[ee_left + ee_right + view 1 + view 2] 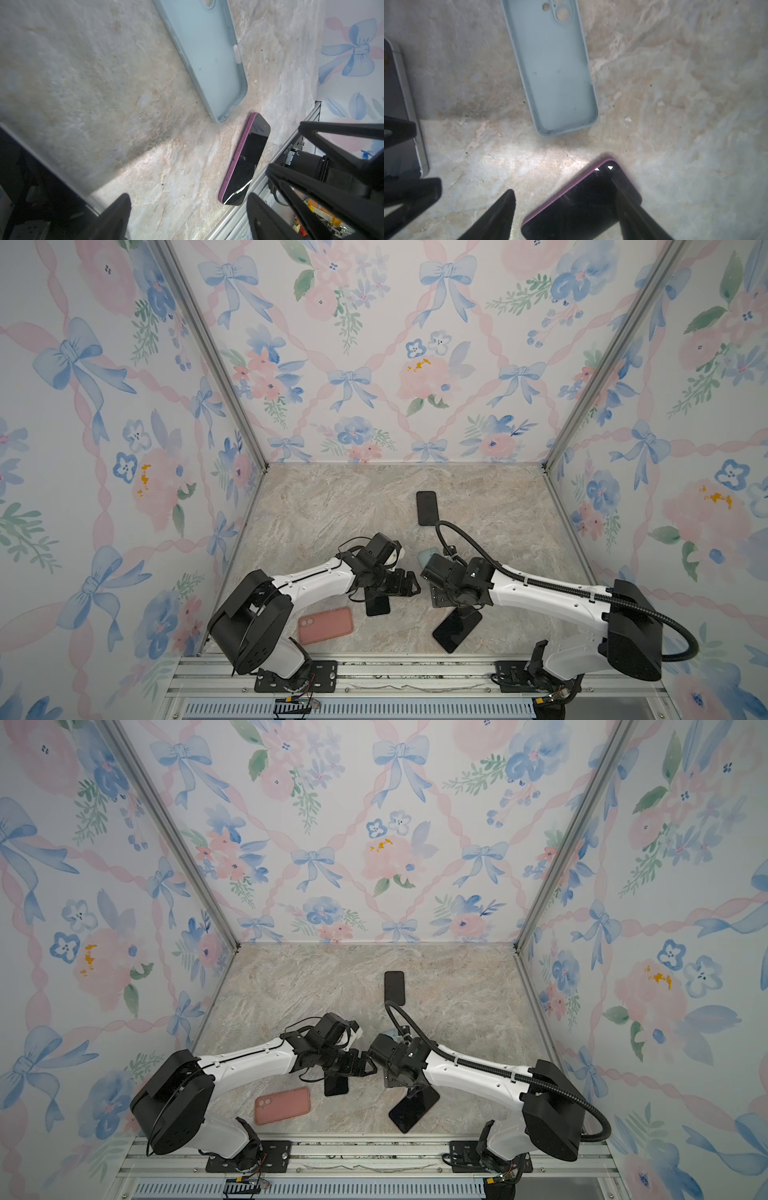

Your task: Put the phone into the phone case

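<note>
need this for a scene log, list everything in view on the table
pink phone case: 1, pink, front left
pale blue phone case: 1, pale blue, centre, open side up, empty
black phone: 1, black, back
purple-edged phone: 1, dark screen, front right
grey-edged phone: 1, dark screen, partly hidden by left arm
table: 1, marbled beige
left gripper: 1, black, open
right gripper: 1, black, open over purple-edged phone

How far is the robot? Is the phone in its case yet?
Not yet. Done: nothing finished; the blue case lies empty, open side up. In hand: nothing; the right gripper is open over the purple phone, which lies on the table near the case. The left gripper is open too. Left: pick up the phone and press it in.
</note>
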### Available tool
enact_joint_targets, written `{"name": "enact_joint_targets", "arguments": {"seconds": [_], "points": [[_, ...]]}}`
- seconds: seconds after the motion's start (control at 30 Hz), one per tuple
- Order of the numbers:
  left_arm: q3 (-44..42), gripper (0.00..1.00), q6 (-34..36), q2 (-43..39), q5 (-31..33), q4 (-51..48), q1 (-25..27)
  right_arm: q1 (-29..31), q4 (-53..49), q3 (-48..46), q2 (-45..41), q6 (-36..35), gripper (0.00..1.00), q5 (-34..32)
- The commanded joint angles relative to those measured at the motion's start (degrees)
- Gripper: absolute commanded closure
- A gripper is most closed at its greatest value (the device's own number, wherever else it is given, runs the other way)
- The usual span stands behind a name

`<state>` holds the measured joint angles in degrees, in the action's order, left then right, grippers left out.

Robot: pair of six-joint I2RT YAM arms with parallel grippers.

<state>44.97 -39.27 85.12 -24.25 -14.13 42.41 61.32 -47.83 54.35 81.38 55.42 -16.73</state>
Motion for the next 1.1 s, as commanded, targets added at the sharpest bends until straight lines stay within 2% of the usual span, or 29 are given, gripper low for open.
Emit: {"name": "enact_joint_targets", "arguments": {"seconds": [0.0, 0.2, 0.43, 0.67, 1.07], "points": [[-0.83, 0.12, 0.22, 0.21, -0.05, 1.61, 0.48, 4.0, -2.11, -4.81, -3.0, 11.03, 0.13, 0.76], [-0.45, 0.12, 0.75, 0.77, -0.32, 2.13, 0.48, 8.83, 1.41, -12.08, -8.97, 20.32, 0.01, 3.19], [-0.52, 0.11, 1.11, 0.59, -0.36, 2.05, 0.39, 9.51, 12.7, -22.7, -15.51, 27.62, 0.03, 6.13], [-0.59, 0.11, 0.92, 0.96, -0.26, 2.34, 0.39, 8.04, 14.1, -24.2, -15.3, 27.15, 0.03, 5.93], [-1.46, 0.12, 0.39, 0.26, 0.08, 2.53, 0.39, 4.98, 15.65, -19.06, -6.64, 20.61, 0.03, 6.71]]}}
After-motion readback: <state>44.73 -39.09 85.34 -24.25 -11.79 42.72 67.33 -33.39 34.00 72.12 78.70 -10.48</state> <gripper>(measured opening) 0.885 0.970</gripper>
